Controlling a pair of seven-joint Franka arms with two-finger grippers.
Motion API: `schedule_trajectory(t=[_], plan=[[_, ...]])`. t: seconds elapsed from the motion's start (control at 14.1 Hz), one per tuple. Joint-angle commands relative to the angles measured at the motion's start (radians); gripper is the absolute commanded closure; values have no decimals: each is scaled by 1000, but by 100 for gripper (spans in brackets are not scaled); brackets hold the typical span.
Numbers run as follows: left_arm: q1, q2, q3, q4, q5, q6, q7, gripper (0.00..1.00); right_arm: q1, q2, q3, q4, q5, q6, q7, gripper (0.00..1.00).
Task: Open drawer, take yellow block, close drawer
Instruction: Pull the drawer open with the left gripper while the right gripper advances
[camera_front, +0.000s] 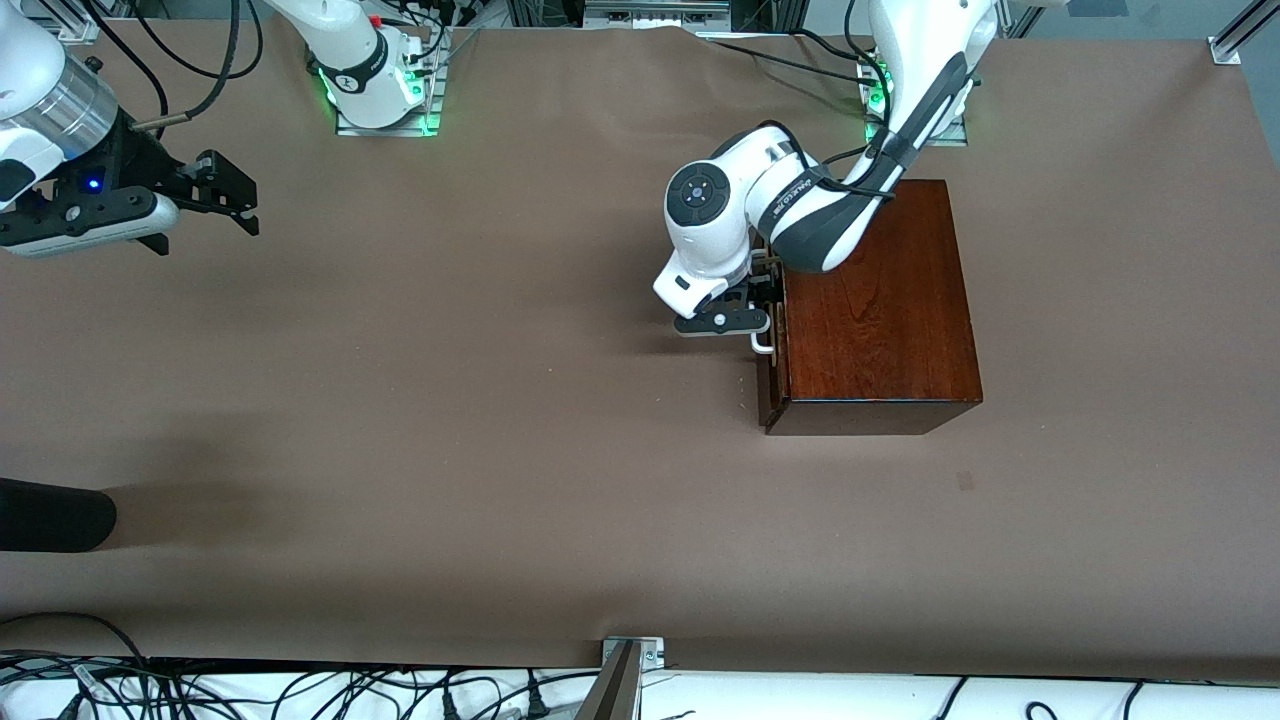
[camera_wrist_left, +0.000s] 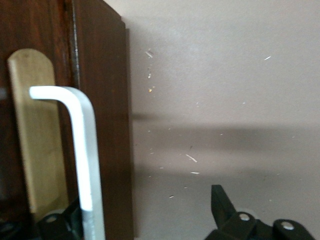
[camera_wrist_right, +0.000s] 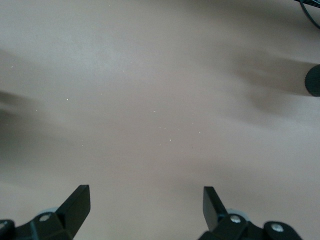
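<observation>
Front view puts the wooden box (camera_front: 878, 300) right of centre, its drawer (camera_front: 772, 385) barely out, with the left gripper (camera_front: 762, 312) at the white bar handle (camera_front: 763, 343). In the left wrist view the handle (camera_wrist_left: 85, 165) stands between spread fingers (camera_wrist_left: 222, 202), one on each side, not yet clamped on it. No yellow block shows anywhere; presumably it lies inside. Risk, as I judge it: if the jaws shut off-centre near the handle's bend, the pull could slip off or drag the whole box along the brown table (camera_front: 450, 420). At upper left of the front view the right gripper (camera_front: 215, 195) waits over bare table, fingers (camera_wrist_right: 75, 202) released wide.
</observation>
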Motion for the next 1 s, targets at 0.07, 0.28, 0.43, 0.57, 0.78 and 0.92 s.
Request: schedule_trajectory(t=[0.07,0.28,0.43,0.57,0.78,0.92], plan=[[-38,29,-7,19,18,62,-36,0,-1,7,1,18,10,-15,-3,0],[-63,40,-10,44,5,72,-82,0,-1,10,1,18,10,-12,-3,0],[-81,54,-10,68,-33,121,-82,0,0,15,4,20,6,-3,-5,0],[-110,69,-8,105,-57,148,-82,0,0,29,4,21,9,27,-5,0],[-121,83,-8,119,-59,151,-82,0,0,35,4,24,10,32,-5,0],[-129,92,-8,149,-59,151,-93,0,0,37,2,23,10,23,-2,0]])
